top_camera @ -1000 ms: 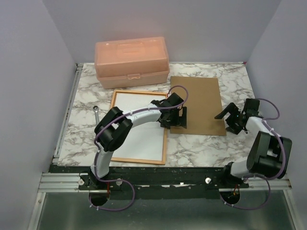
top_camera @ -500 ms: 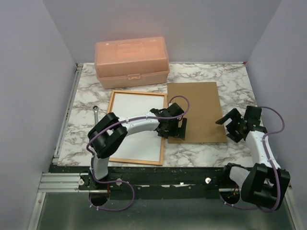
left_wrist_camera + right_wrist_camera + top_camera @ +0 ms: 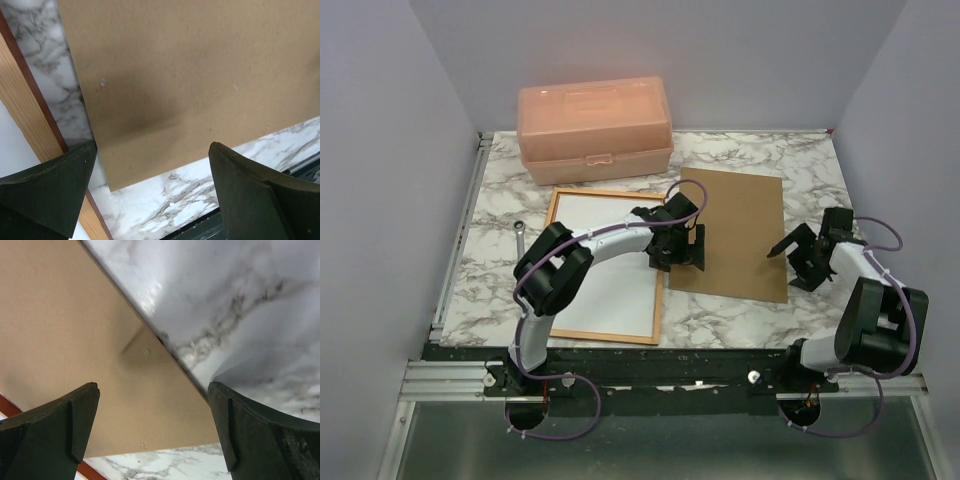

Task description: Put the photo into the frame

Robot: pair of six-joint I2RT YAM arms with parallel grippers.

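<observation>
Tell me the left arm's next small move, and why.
Probably lower the open left tool and close it on the left edge of the flat brown backing board. That edge sits within the tool's opening, and the white-backed photo appears to lie in the thin wooden frame, uncovered.

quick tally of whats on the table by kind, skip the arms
peach plastic box: 1
wooden frame: 1
photo, white back up inside the frame: 1
brown backing board: 1
small metal tool: 1
total: 5
</observation>
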